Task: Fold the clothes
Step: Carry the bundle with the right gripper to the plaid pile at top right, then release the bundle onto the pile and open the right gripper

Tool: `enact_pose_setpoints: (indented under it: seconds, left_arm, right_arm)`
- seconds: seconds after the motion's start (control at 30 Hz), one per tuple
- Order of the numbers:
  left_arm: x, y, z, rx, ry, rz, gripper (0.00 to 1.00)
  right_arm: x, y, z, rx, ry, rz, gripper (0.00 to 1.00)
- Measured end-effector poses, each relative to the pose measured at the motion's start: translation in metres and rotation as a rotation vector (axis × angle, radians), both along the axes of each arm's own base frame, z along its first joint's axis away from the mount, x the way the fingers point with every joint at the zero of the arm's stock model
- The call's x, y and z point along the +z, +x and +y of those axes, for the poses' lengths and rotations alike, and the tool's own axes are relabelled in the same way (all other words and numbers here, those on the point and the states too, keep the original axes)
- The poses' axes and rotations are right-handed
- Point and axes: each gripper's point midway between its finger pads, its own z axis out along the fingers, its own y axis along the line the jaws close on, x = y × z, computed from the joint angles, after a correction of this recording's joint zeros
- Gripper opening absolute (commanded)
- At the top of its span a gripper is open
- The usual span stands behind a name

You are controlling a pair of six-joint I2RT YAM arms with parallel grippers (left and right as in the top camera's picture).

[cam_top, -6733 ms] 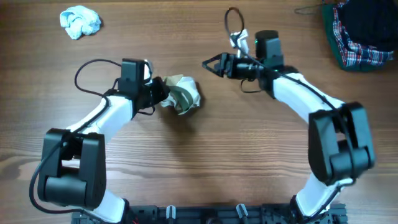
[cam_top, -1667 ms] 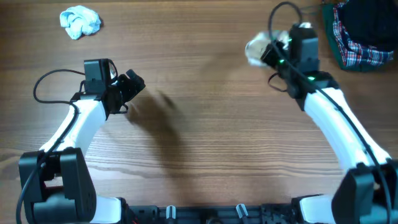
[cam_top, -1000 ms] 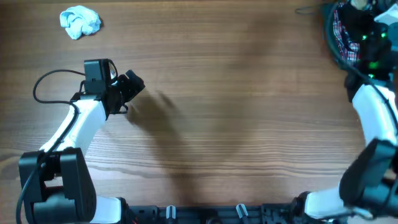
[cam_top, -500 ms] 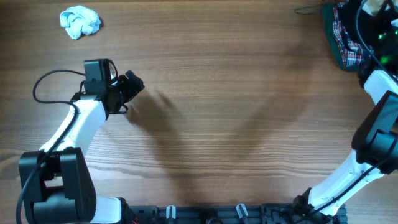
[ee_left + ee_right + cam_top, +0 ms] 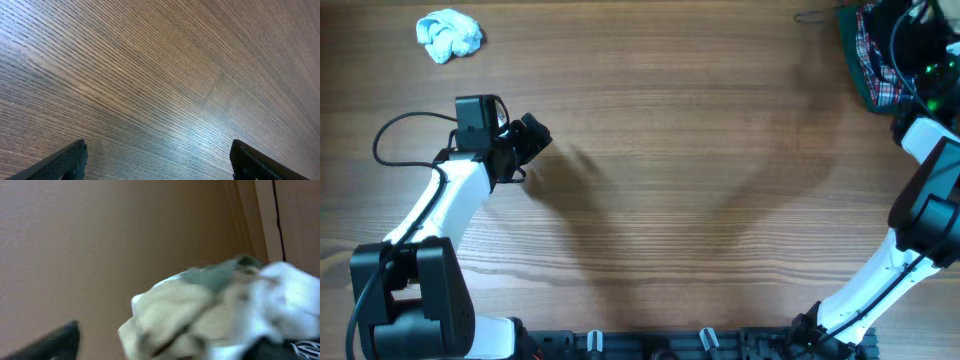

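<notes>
A crumpled cream, green and white garment (image 5: 200,310) fills the blurred right wrist view, lying loose between the widely spread fingers of my right gripper (image 5: 170,342). That arm (image 5: 920,140) reaches over the plaid and dark clothes pile (image 5: 870,70) at the far right corner, where its gripper is hard to make out from above. A balled light-blue and white cloth (image 5: 448,35) lies at the far left. My left gripper (image 5: 535,135) hovers open over bare wood, its fingertips (image 5: 65,160) far apart with nothing between them.
The wooden table (image 5: 670,180) runs across the whole overhead view. A thin dark wire or hanger (image 5: 815,17) lies beside the pile at the top right edge. The left arm's cable (image 5: 405,130) loops out to its left.
The right arm swung from the table's middle to the far right corner carrying the cream-green garment, and its jaws have sprung open over the pile. The left arm moved a little to the left and opened its gripper.
</notes>
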Motion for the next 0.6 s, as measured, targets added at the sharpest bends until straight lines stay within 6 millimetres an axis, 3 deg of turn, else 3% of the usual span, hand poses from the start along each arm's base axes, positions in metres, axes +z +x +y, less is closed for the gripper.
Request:
enact_pose_setpoints:
  seconds: [0.2, 0.43, 0.6]
  left_arm:
    - [0.000, 0.000, 0.000, 0.000, 0.000, -0.002, 0.91]
    - [0.001, 0.002, 0.000, 0.000, 0.000, -0.011, 0.91]
    - [0.002, 0.004, 0.000, 0.000, 0.001, -0.019, 0.92]
  right_arm:
    - [0.005, 0.002, 0.010, 0.063, 0.044, -0.016, 1.00]
    - [0.049, -0.002, 0.068, 0.372, 0.313, -0.061, 1.00]
    - [0.039, -0.004, 0.084, 0.446, 0.506, -0.017, 1.00]
